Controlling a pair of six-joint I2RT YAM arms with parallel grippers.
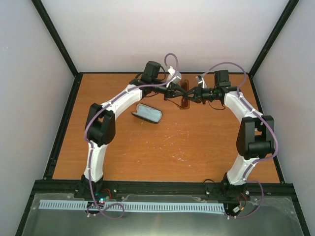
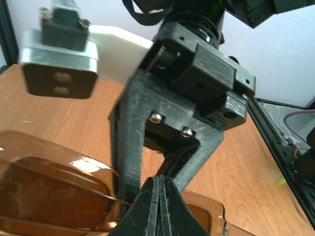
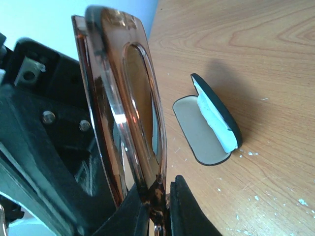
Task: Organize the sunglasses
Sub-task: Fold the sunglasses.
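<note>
The sunglasses (image 1: 184, 100) with reddish-brown lenses hang above the table at the back, between my two grippers. My right gripper (image 1: 192, 96) is shut on the middle of the frame; in the right wrist view its fingers (image 3: 189, 211) clamp the frame (image 3: 140, 98) at the nose bridge. My left gripper (image 1: 173, 92) meets the glasses from the left. In the left wrist view its fingertips (image 2: 160, 189) are pressed together and a thin brown strip of the glasses (image 2: 49, 196) runs into them. The right gripper's black body (image 2: 162, 123) fills that view.
The black glasses case (image 1: 146, 113) lies open on the table, left of and nearer than the grippers. In the right wrist view its light lining (image 3: 194, 130) shows, with the pale blue cloth (image 3: 212, 115) against the lid. Black frame rails (image 1: 64, 123) edge the table.
</note>
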